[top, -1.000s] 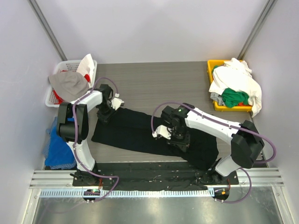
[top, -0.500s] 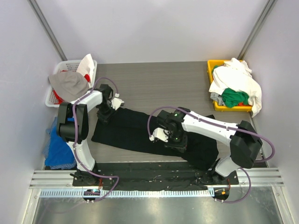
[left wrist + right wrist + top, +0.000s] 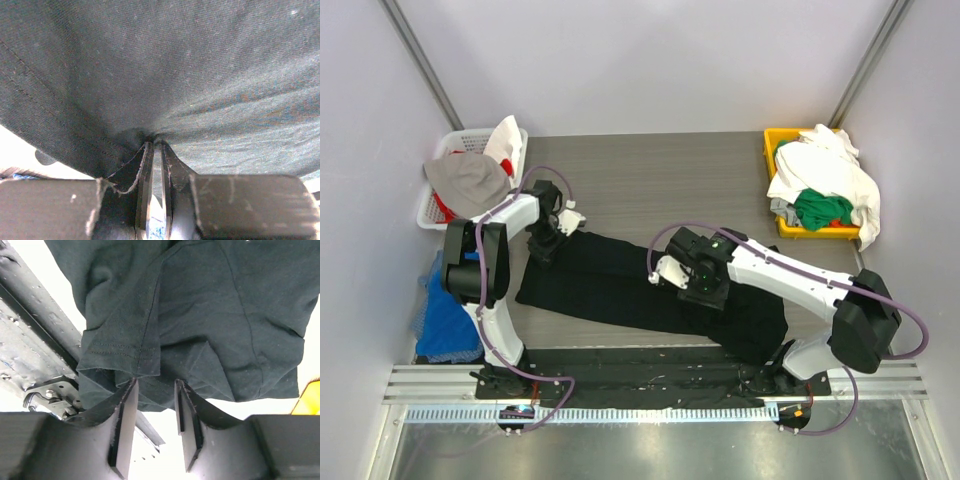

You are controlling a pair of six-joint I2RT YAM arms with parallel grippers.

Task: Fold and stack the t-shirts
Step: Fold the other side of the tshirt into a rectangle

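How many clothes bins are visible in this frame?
2. A white plastic mesh basket sits at the far left corner of the table, heaped with garments. A yellow plastic bin sits at the far right, overflowing with white t-shirts and a green t-shirt. None seems hidden.

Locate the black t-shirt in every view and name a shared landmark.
Top external: black t-shirt spread across the table's near half, between the arms.
Left wrist: fills nearly the whole picture, pinched in the shut left pincer at bottom centre.
Right wrist: fills the upper part, sleeve hem just above the open right pincer.
Landmark: metal rail at the near edge, in top and right wrist views only.
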